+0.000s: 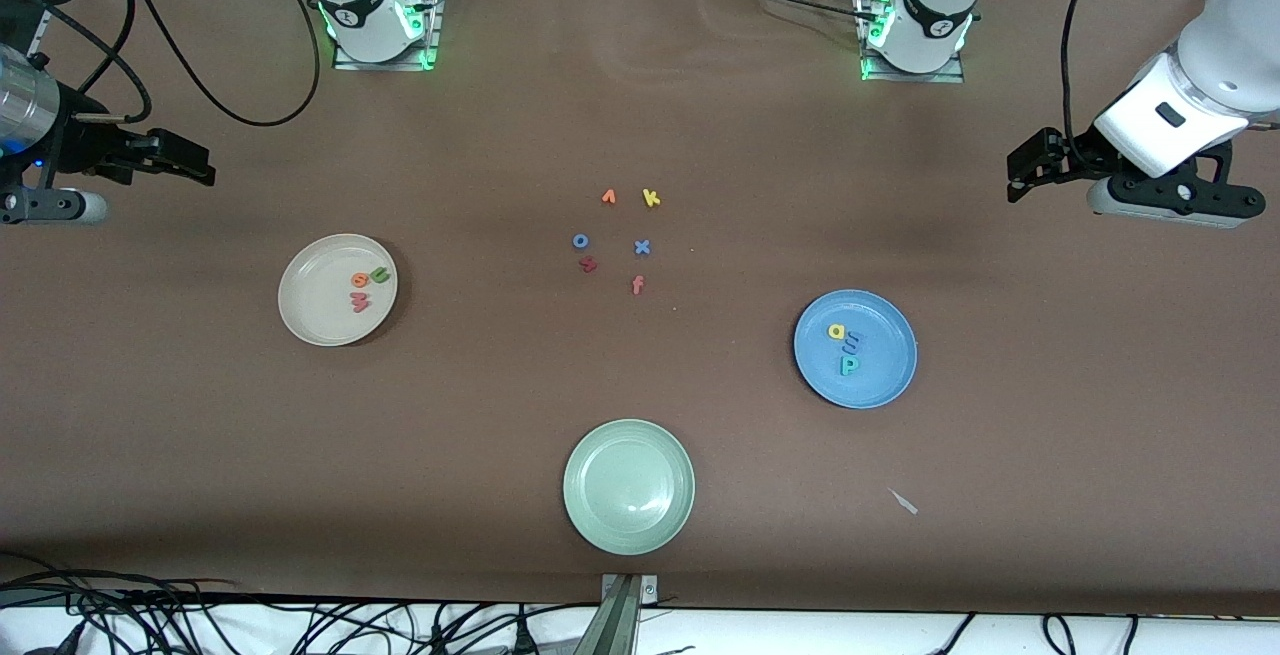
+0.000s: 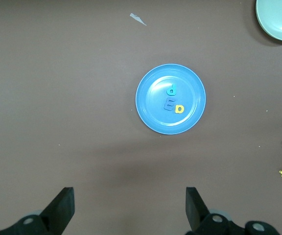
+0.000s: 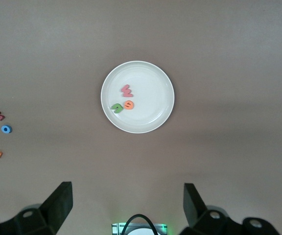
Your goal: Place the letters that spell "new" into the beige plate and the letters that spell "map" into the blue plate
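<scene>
Beige plate (image 1: 300,320): I count three letters in it — green n (image 1: 380,276), orange e (image 1: 360,280), pinkish-red w (image 1: 360,303); it sits toward the right arm's end of the table.
Blue plate (image 1: 880,380): three letters too — yellow a (image 1: 836,332), blue m (image 1: 852,343), teal p (image 1: 848,366); toward the left arm's end.
Loose letters: I see six on the table between the two plates.
Pale green plate (image 1: 628,486): empty, nearest the front camera.
Left gripper (image 1: 1020,178): jaws wide apart, holding nothing, waiting over its table end.
Right gripper (image 1: 195,163): same, over its own end.
</scene>
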### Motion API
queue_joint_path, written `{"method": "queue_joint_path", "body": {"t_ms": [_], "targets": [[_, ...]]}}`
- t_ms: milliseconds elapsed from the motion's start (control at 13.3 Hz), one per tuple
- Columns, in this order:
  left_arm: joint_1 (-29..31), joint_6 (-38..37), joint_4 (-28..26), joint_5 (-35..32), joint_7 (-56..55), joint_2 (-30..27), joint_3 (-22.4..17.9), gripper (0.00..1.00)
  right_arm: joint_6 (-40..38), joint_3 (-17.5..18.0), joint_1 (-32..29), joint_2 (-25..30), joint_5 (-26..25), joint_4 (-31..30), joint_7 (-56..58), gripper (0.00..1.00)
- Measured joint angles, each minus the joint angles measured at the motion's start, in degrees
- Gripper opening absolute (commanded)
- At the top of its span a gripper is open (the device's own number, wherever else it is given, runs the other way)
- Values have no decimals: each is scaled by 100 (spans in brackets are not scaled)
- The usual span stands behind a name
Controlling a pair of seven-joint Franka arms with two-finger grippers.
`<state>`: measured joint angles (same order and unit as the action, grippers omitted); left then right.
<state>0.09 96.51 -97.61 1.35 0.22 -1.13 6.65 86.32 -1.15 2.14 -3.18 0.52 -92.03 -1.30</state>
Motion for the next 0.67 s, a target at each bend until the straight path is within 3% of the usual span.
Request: {"method": "queue_joint_path", "body": {"t_ms": [675], "targets": [[182,20,10,0,11,5,180,100,-18,58,5,-9,0,0,-2,100]]}}
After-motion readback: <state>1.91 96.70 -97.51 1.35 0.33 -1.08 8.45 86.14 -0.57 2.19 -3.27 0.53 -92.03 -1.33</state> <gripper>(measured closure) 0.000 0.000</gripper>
